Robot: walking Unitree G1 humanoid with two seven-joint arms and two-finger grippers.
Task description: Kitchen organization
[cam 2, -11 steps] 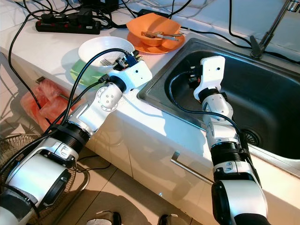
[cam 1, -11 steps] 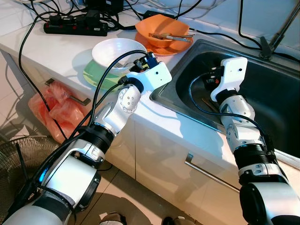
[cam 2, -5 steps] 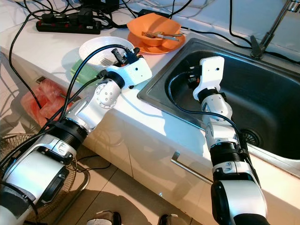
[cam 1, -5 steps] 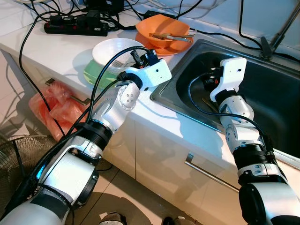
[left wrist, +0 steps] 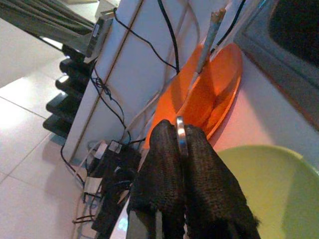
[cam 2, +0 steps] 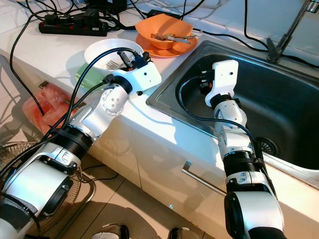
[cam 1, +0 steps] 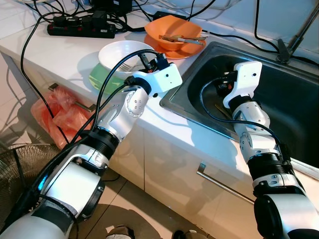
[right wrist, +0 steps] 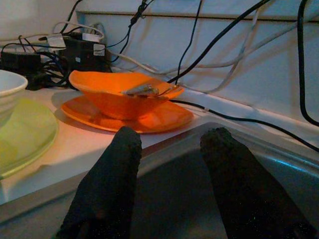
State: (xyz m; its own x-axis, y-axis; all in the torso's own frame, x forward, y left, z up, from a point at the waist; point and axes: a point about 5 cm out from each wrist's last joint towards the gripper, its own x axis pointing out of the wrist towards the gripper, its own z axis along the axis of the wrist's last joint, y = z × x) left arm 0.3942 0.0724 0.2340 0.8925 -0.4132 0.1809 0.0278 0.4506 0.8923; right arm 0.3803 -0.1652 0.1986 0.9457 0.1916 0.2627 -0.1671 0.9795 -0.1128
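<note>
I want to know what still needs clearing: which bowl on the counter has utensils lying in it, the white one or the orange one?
The orange bowl on its orange plate; utensils lie across it. The white bowl sits on a green plate.

A white countertop runs across the upper left of the frame, with a dark steel sink set into it at the upper right. Directly on the counter lie a green plate carrying a white bowl at upper centre, an orange plate bearing an orange bowl just beyond it beside the sink's corner, and a black power strip with tangled black cables at the top left. Below the counter, white cabinet fronts with a metal handle reach down to the tiled floor.
</note>
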